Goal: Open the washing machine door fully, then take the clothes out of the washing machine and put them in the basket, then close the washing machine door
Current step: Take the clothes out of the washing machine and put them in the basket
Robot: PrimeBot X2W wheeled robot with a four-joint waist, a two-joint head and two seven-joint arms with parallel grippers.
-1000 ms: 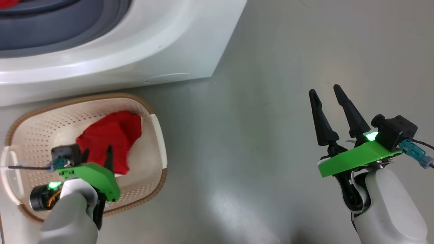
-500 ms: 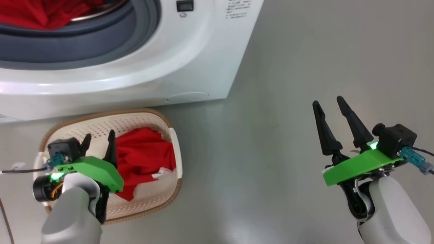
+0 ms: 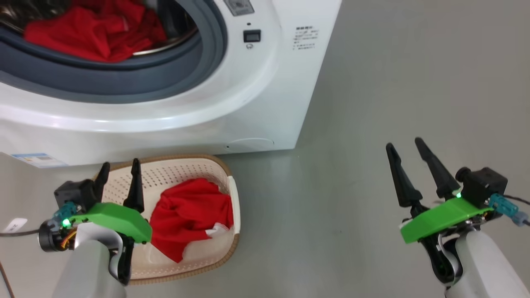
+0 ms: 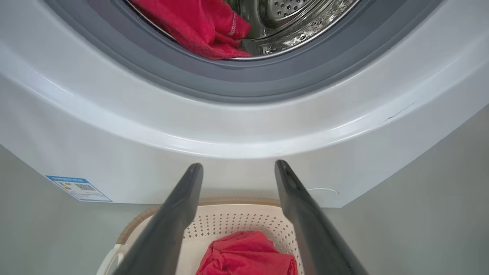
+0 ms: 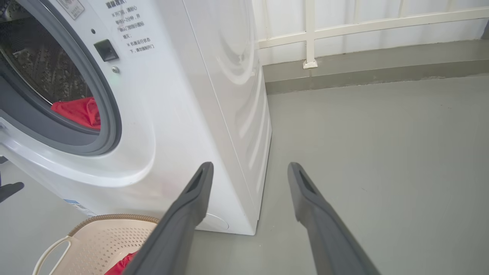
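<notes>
The white washing machine (image 3: 256,107) stands with its drum mouth uncovered, and red clothes (image 3: 95,33) lie inside behind the grey gasket. The washing machine door is out of view. On the floor before it sits the cream basket (image 3: 225,171), holding a red garment (image 3: 190,215) with a small white part. My left gripper (image 3: 120,163) hangs open and empty over the basket's left side, fingers pointing at the machine. In the left wrist view the left gripper (image 4: 238,164) frames the basket (image 4: 237,221) below the drum clothes (image 4: 198,26). My right gripper (image 3: 403,143) is open and empty over bare floor, far right.
A blue sticker (image 3: 37,159) and a small round cap (image 3: 250,145) sit low on the machine's front. Grey floor stretches wide to the right of the machine. A white railing (image 5: 309,34) and a low kerb close off the back. A cable with a white tag (image 3: 12,225) trails at the left.
The head camera has tilted up, bringing the drum and its clothes into view. My left gripper has drawn away from the red garment toward the basket's left side. The right arm holds its pose.
</notes>
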